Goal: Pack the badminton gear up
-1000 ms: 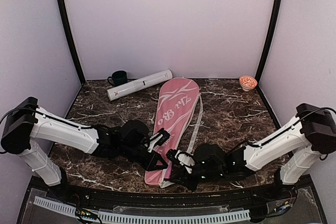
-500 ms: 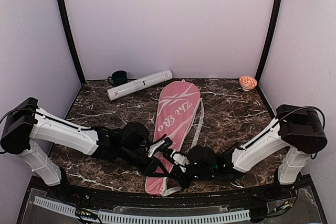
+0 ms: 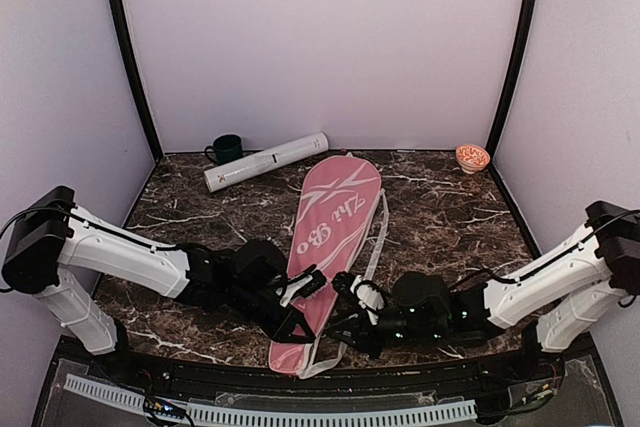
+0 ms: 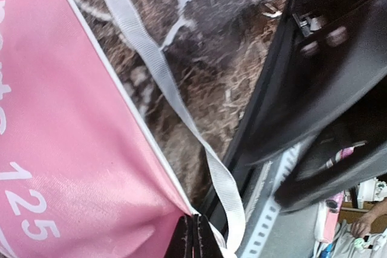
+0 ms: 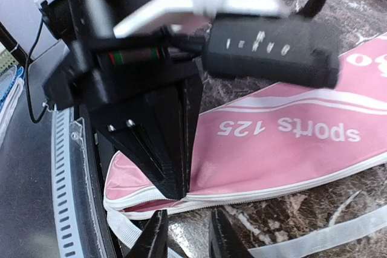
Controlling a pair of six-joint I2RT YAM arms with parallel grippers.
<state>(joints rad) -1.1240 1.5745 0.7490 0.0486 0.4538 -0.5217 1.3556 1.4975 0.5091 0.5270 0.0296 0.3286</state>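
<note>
Mug (image 3: 226, 148) beside tube (image 3: 266, 162), bowl (image 3: 472, 157) far corner, bag (image 3: 335, 217) central

The right gripper (image 5: 184, 238) has drawn back to the right of the pink racket bag (image 3: 335, 212), whose narrow end slid nearer the table's front edge.

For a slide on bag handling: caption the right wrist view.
Left pincer pinches the narrow end of the pink bag; right pincer hovers open close by.

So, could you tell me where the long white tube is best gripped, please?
Take the white tube around its middle, from above, closing across its width. It lies flat and slanted on the table; the green mug sits by its left end and the pink bag near its right end, so the middle looks freest.
</note>
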